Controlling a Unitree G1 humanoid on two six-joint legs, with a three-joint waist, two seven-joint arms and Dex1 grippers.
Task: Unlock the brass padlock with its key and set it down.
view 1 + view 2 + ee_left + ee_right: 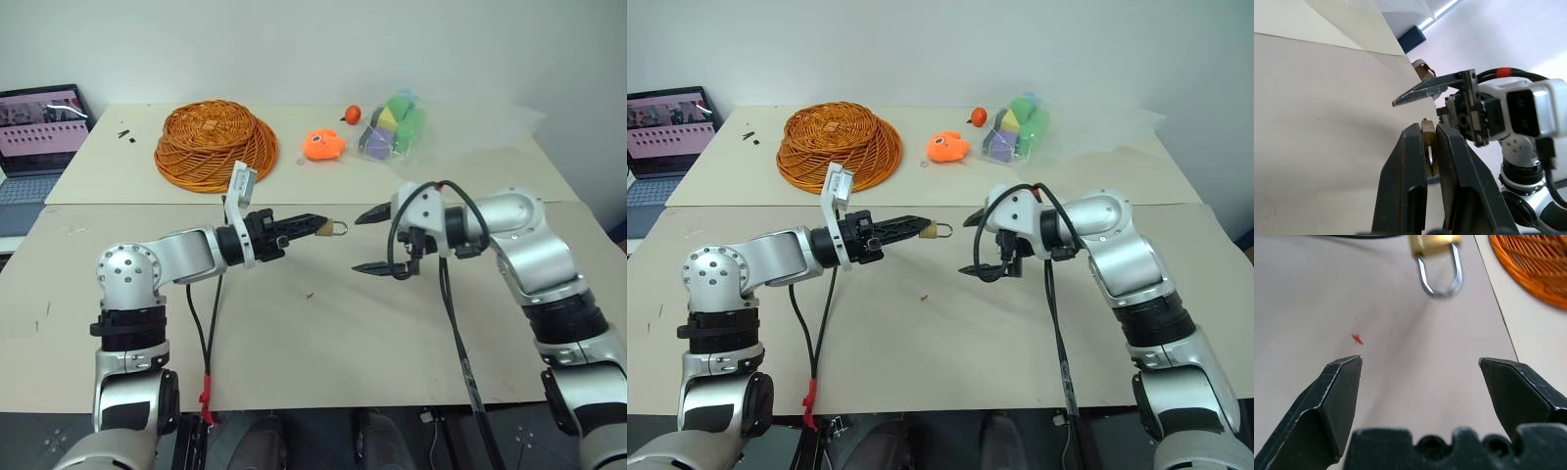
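The brass padlock point(324, 228) hangs in the air above the table, pinched by its body at the tip of my left gripper point(313, 224), which is shut on it. Its silver shackle point(1442, 276) is closed and points toward my right gripper point(357, 242). That gripper stands open a short way to the right of the padlock, facing it, with nothing between its fingers point(1339, 391). In the left wrist view the padlock point(1427, 139) sits between the two black fingers point(1405, 181). The key is in view there as a thin silver piece at the padlock's body.
An overturned orange wicker basket point(216, 145) lies at the back left. An orange toy point(323, 145), a small orange ball point(353, 114) and a bag of coloured blocks point(394, 125) lie behind the grippers. A laptop point(39, 137) stands far left. A red speck point(310, 296) lies on the table point(323, 343).
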